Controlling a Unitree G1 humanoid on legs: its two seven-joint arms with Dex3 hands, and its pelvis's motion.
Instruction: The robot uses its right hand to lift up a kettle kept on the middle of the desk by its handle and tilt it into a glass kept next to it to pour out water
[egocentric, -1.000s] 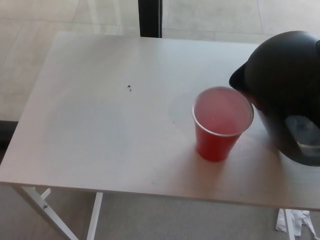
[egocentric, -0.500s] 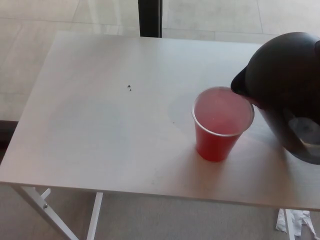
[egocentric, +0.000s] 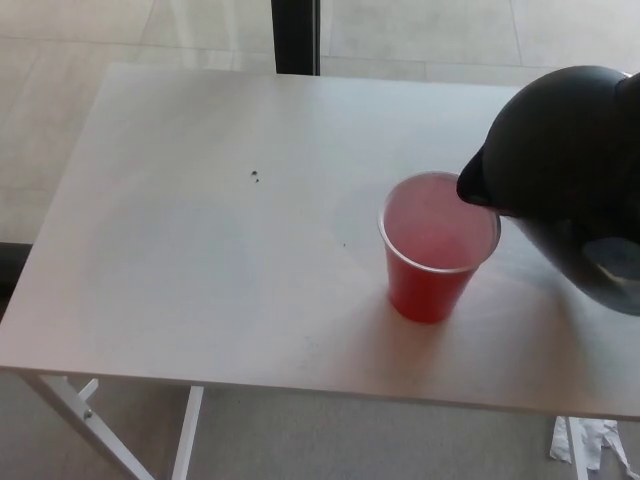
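A black kettle (egocentric: 565, 170) fills the right edge of the head view, tilted to the left with its spout (egocentric: 473, 180) over the rim of a red plastic cup (egocentric: 436, 247). The cup stands upright on the white desk (egocentric: 200, 250), right of the middle. The kettle's base looks lifted off the desk, and its handle lies outside the picture. Neither of my hands shows in this view.
A dark post (egocentric: 295, 35) stands behind the desk's far edge. Two tiny dark specks (egocentric: 256, 177) lie on the desk left of the cup. Crumpled white paper (egocentric: 590, 445) lies on the floor at the lower right. White desk legs (egocentric: 90, 420) show below.
The kettle has risen a little and tipped further left, bringing its spout more over the cup's rim. The whole picture has shifted slightly.
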